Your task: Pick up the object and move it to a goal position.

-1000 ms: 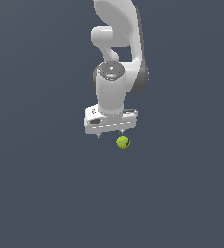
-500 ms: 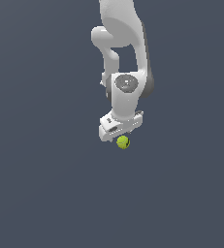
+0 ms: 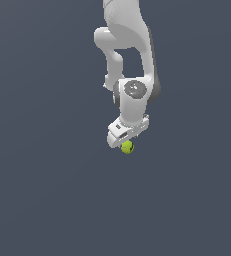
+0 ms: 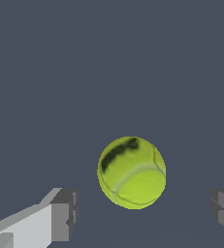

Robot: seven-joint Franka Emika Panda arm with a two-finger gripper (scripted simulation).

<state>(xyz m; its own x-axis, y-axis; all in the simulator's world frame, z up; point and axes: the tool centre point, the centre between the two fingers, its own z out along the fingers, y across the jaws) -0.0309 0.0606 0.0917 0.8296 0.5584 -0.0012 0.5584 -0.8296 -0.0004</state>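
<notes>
The object is a small yellow-green ball [image 3: 127,147] with dark markings, lying on the dark grey floor. In the exterior view the white gripper [image 3: 124,141] hangs right above it, its body covering the ball's upper part. In the wrist view the ball [image 4: 132,172] sits between the two grey fingertips [image 4: 65,214], with a wide gap on each side. The gripper [image 4: 145,213] is open and touches nothing.
The white arm [image 3: 129,60] comes down from the top of the exterior view. A flat dark grey floor [image 3: 47,190] fills everything around the ball. No other objects show.
The gripper has come down and turned about its axis, closing on the ball from above. The ball has stayed in place.
</notes>
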